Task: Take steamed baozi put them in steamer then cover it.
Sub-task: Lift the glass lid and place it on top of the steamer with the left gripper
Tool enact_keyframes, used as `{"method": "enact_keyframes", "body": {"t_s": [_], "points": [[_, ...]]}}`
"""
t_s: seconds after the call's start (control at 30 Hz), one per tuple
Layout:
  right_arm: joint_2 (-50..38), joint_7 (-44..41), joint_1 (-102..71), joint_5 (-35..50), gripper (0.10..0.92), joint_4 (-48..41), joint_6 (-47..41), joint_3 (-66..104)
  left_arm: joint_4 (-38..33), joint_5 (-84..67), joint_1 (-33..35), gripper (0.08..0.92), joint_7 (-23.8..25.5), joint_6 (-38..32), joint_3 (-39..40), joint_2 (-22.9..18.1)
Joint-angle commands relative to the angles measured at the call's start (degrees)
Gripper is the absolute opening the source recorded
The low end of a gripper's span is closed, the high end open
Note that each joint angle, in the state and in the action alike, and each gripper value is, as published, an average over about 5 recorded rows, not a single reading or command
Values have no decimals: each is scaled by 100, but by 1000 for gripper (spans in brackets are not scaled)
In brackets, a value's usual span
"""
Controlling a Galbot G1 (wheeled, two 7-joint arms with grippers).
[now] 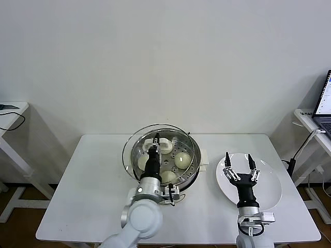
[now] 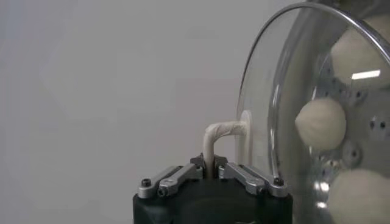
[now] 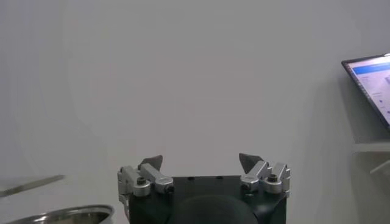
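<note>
Inside steamer (image 1: 190, 164) — steamed baozi (image 1: 182, 159) on perforated tray. Left gripper (image 1: 153, 146) clamped on cover (image 1: 129, 142) handle above; right gripper (image 1: 240, 166) spread wide over plate (image 1: 269, 191).

Both arms were the same build: chunky rounded silver-grey joints running into black wrist sections. The left gripper (image 1: 155, 138) and right gripper (image 1: 239, 166) had black bodies, silver metal finger links pinned with dark screws, dark pointed tips. Thin black cables looped near the wrists.
</note>
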Motion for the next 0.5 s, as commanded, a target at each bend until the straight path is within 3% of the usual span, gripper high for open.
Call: {"method": "enact_keyframes", "body": {"t_s": [0.03,0.5], "points": [[44,7,-11,-62,823,-9,7,-12,360,133,-195,188,45,80,227,-277],[35,10,-73,-96,823,31,16,10,734,392,-259,188,21,-28,141,-564]]}}
